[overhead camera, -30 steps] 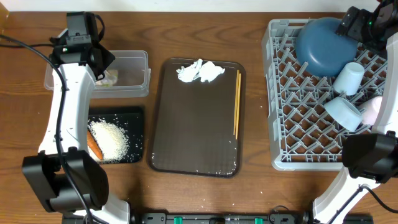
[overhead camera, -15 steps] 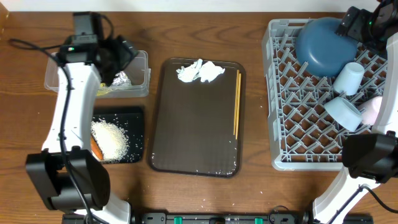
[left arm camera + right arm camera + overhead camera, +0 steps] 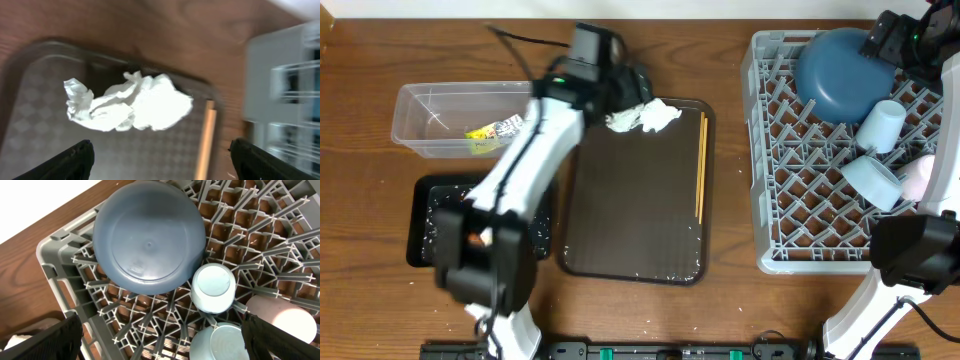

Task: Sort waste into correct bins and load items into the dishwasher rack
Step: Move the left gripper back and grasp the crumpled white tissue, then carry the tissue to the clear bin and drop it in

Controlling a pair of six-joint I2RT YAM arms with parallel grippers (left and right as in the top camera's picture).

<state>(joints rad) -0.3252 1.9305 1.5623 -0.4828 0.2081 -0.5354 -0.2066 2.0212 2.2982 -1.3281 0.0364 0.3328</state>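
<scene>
Because the crumpled white tissue [image 3: 130,102] is waste lying at the far end of the brown serving tray [image 3: 630,220], the left claw [image 3: 167,160] hangs over it, spread wide and empty, I judge to carry it to the clear tub [image 3: 420,120] left of the tray; the chopsticks [image 3: 701,165] lie along the tray's right edge; the right claw [image 3: 165,342], also wide open and empty, hovers over the upturned blue bowl [image 3: 149,236] in the rack [image 3: 790,220] right of the tray; only the left wrist view shows the tissue framed between the fingers; only overhead shows the tub.
</scene>
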